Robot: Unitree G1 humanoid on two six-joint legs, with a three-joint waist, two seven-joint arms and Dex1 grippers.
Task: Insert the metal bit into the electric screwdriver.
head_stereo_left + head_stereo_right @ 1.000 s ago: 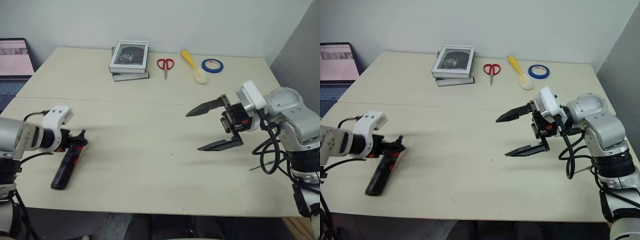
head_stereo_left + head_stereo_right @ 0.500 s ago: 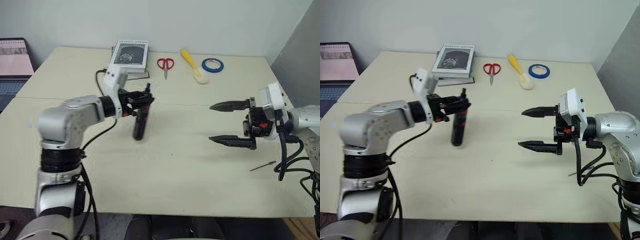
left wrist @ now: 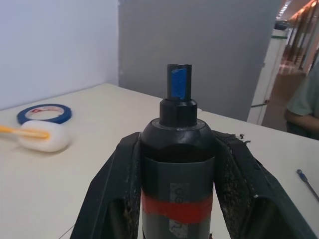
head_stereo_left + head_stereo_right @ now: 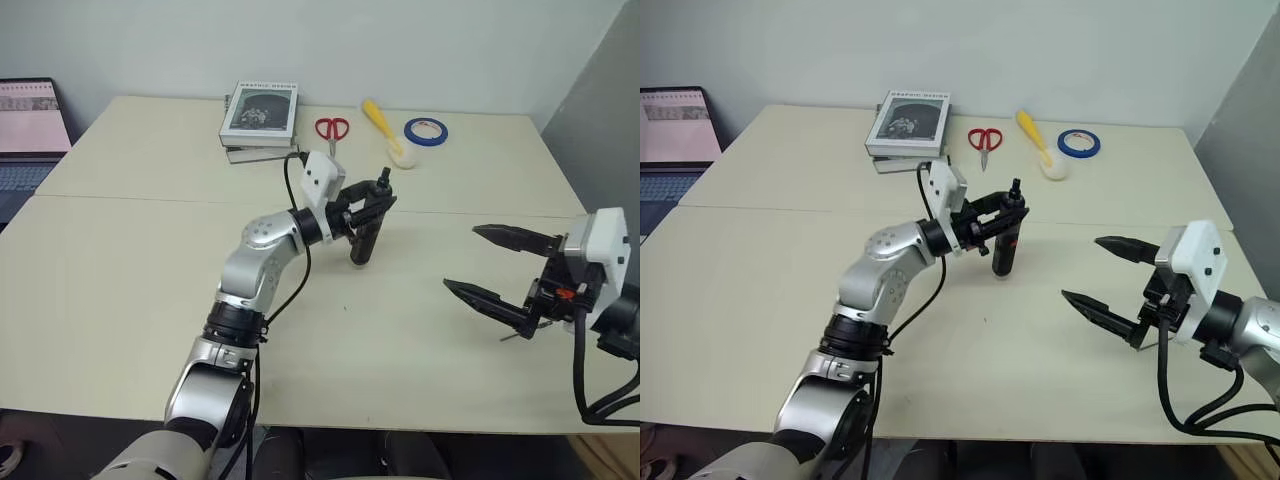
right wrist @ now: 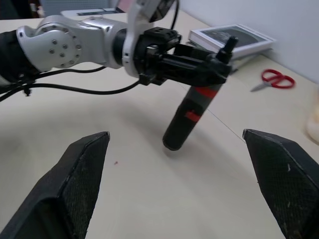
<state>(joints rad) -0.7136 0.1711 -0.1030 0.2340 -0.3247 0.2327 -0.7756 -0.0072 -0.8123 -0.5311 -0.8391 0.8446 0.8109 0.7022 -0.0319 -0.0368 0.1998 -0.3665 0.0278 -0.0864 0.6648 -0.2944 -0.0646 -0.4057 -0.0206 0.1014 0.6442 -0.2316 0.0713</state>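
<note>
Gripping electric screwdriver (image 4: pixel 362 238) (upright) — left jaws.

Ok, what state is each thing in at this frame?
electric screwdriver: upright, held above the table, no bit in it.
left gripper: shut on the screwdriver.
right gripper: open, empty.
metal bit: lying on the table.
scissors: closed, lying flat.

The scene is evenly lit from overhead by soft, diffuse light, and the pale table (image 4: pixel 120 300) is rendered bright without glare. Only faint, short shadows are cast beneath the electric screwdriver (image 4: pixel 362 240) and the left gripper (image 4: pixel 377 205). The head views are sharp throughout. In the left wrist view the far background is thrown out of focus; in the right wrist view the scissors (image 5: pixel 273 79) are softly blurred.
</note>
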